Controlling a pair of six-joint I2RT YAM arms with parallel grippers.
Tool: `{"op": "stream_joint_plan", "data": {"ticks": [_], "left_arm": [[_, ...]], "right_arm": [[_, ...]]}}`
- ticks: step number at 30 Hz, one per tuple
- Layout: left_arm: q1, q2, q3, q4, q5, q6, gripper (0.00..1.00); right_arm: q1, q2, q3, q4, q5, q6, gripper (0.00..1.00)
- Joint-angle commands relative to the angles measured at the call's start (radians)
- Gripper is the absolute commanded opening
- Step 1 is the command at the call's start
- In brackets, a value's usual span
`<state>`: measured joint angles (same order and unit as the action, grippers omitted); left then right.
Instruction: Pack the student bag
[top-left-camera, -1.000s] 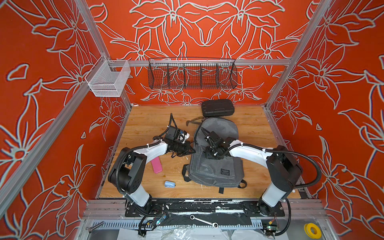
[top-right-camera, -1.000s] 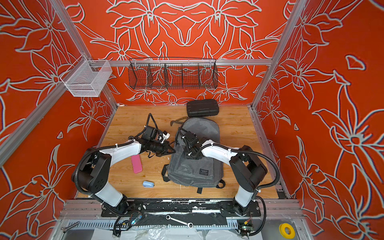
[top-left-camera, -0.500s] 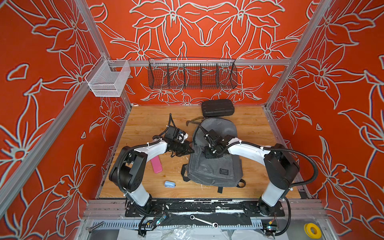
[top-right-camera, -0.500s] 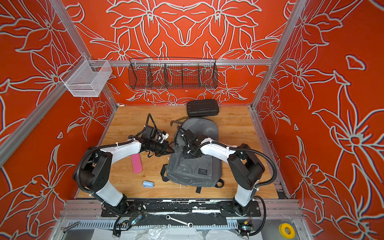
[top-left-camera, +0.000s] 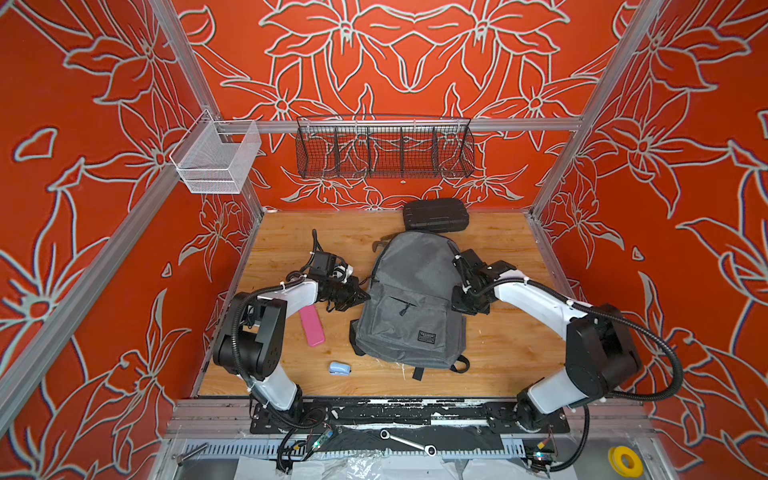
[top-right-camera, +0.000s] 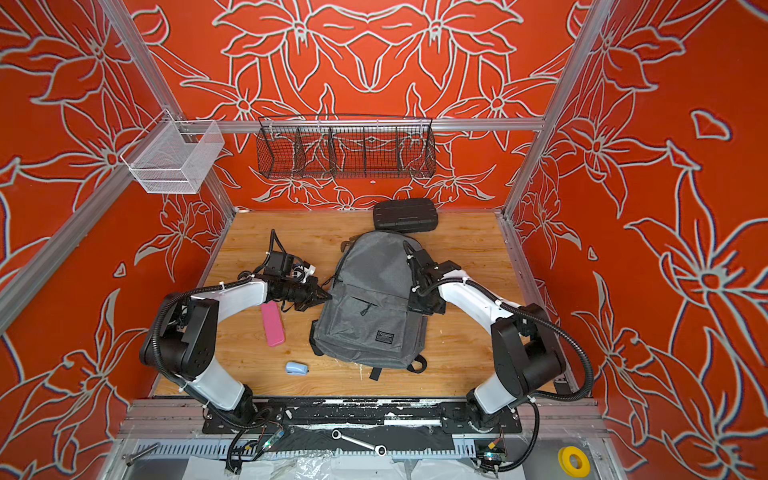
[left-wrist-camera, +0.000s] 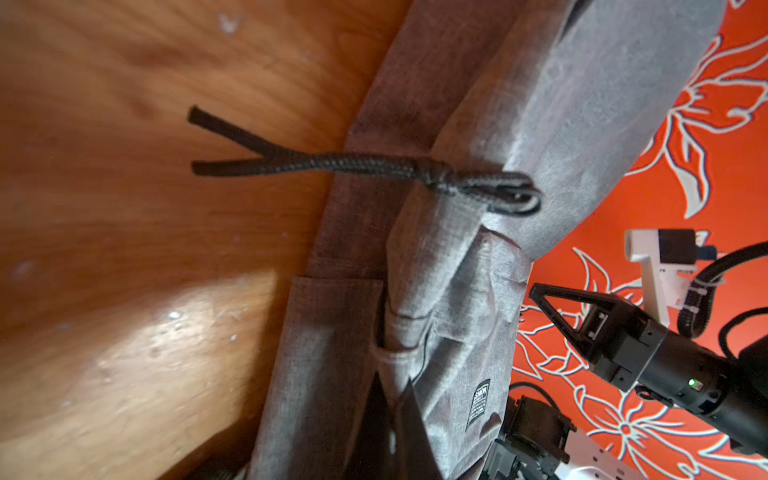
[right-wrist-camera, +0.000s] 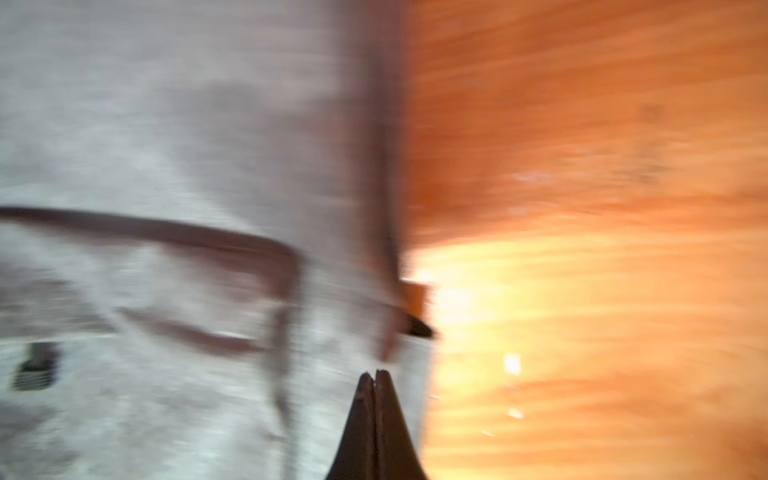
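- Top views both show the student bag (top-left-camera: 409, 307) lying flat, front up, mid-table (top-left-camera: 511, 345).
- Right gripper (right-wrist-camera: 376, 376) has moved from the bag's upper panel to its right edge. Its jaws, parted earlier, now meet with nothing between them.
- Left gripper (top-left-camera: 362, 296) remains at the bag's left edge, jaws closed. Whether it grips fabric cannot be told.

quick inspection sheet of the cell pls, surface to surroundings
surface: wood table, lightly scuffed
job's things: bag flat, front up
clutter: pink case and blue item left of bag; black case behind it
grippers: left gripper shut at bag's left edge; right gripper shut at its right edge; grip unclear
cables: arm hose loops clear of bag
surroundings: wire basket, white basket on walls, nothing seen inside; wrench, tape roll out front
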<state>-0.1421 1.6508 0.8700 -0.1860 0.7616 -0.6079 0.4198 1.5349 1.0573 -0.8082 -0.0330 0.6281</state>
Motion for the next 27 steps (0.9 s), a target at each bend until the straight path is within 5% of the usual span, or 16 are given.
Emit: {"op": "stream_joint_plan", "data": {"ticks": [1,6,9,21,27], "left_arm": [[0.005,-0.006,0.001,0.057,0.0,-0.04,0.0],[-0.045,-0.011,0.026,0.025,-0.001,-0.012,0.0],[-0.059,-0.017,0.022,0.028,-0.014,-0.021,0.0],[-0.083,-0.024,0.016,0.026,-0.028,-0.037,0.0],[-0.085,-0.037,0.009,0.023,-0.036,-0.041,0.0]], "right_arm": [[-0.003,-0.028,0.029,-0.049,-0.033,-0.072,0.0],[0.132,-0.009,0.06,0.121,-0.148,0.025,0.36],[0.247,0.047,0.131,0.143,-0.082,0.088,0.44],[0.33,0.289,0.204,0.2,-0.045,0.262,0.62],[0.336,0.37,0.237,0.177,-0.031,0.244,0.61]]}}
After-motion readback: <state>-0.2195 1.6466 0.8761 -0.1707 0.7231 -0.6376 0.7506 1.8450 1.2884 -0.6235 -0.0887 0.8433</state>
